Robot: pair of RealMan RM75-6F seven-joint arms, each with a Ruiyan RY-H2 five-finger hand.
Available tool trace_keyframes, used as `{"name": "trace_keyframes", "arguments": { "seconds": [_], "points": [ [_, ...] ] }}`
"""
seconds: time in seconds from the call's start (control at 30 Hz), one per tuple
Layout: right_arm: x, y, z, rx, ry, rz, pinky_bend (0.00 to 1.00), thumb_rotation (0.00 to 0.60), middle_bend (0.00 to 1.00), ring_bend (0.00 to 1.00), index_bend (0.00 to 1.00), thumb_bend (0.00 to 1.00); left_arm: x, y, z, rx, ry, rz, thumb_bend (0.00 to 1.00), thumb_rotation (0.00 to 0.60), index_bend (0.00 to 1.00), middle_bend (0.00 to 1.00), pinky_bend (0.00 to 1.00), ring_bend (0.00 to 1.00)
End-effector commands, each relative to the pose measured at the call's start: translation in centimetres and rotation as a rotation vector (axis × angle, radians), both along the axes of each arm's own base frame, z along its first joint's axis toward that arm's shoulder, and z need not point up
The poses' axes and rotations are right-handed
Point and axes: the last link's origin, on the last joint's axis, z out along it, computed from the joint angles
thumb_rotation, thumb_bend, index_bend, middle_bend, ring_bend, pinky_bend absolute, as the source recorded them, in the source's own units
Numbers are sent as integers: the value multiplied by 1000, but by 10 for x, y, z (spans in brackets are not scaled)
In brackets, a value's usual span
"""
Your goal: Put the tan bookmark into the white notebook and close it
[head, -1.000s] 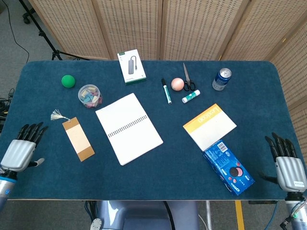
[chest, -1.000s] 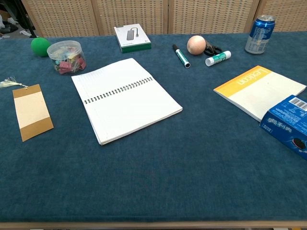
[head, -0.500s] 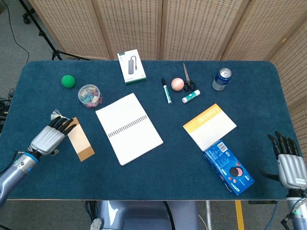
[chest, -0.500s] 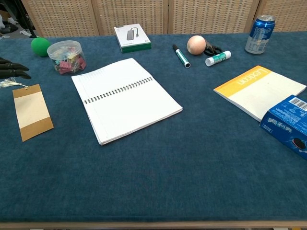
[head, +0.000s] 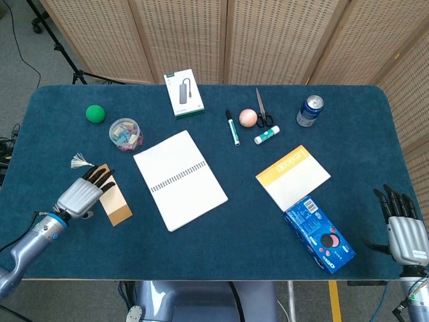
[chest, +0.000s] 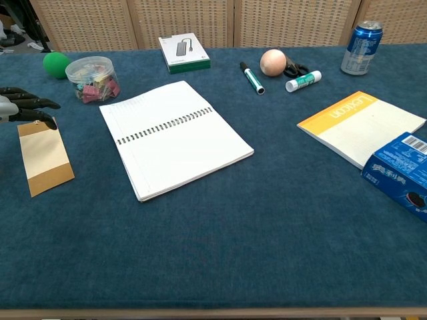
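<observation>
The tan bookmark (head: 115, 204) (chest: 43, 157) lies flat on the blue table, left of the white spiral notebook (head: 179, 179) (chest: 175, 137), which lies open. My left hand (head: 85, 191) hovers over the bookmark's tassel end with its fingers (chest: 30, 107) stretched out and apart, holding nothing; it hides the bookmark's upper part in the head view. The white tassel (head: 80, 160) shows beyond the fingertips. My right hand (head: 401, 228) stays at the table's front right corner, fingers apart and empty, far from both objects.
A clear jar of clips (head: 125, 133), a green ball (head: 96, 113) and a white box (head: 184, 92) stand behind the notebook. A marker (head: 232, 127), peach ball (head: 248, 117), scissors (head: 261, 109), glue stick (head: 266, 135), can (head: 310, 110), yellow pad (head: 293, 176) and blue cookie box (head: 320, 234) are to the right.
My left hand has travelled from the table's front left edge rightward, and now sits over the bookmark's upper end. The right hand has barely shifted.
</observation>
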Motion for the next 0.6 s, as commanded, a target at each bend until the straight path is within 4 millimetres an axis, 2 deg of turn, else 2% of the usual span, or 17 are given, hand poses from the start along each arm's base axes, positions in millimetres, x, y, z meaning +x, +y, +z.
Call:
{"name": "trace_keyframes", "arguments": {
  "seconds": [0.03, 0.33, 0.6],
  "points": [
    [0, 0, 0, -1, -2, -2, 0, 600, 0, 0, 0, 0, 4, 3, -4, 1, 10, -14, 56, 600, 215, 0, 0, 0],
    [0, 0, 0, 2, -7, -2, 0, 600, 0, 0, 0, 0, 15, 7, -24, -34, 60, -50, 51, 600, 215, 0, 0, 0],
    [-1, 0, 4, -9, -20, -5, 0, 600, 0, 0, 0, 0, 16, 5, -33, -51, 83, -43, 51, 600, 215, 0, 0, 0]
  ]
}}
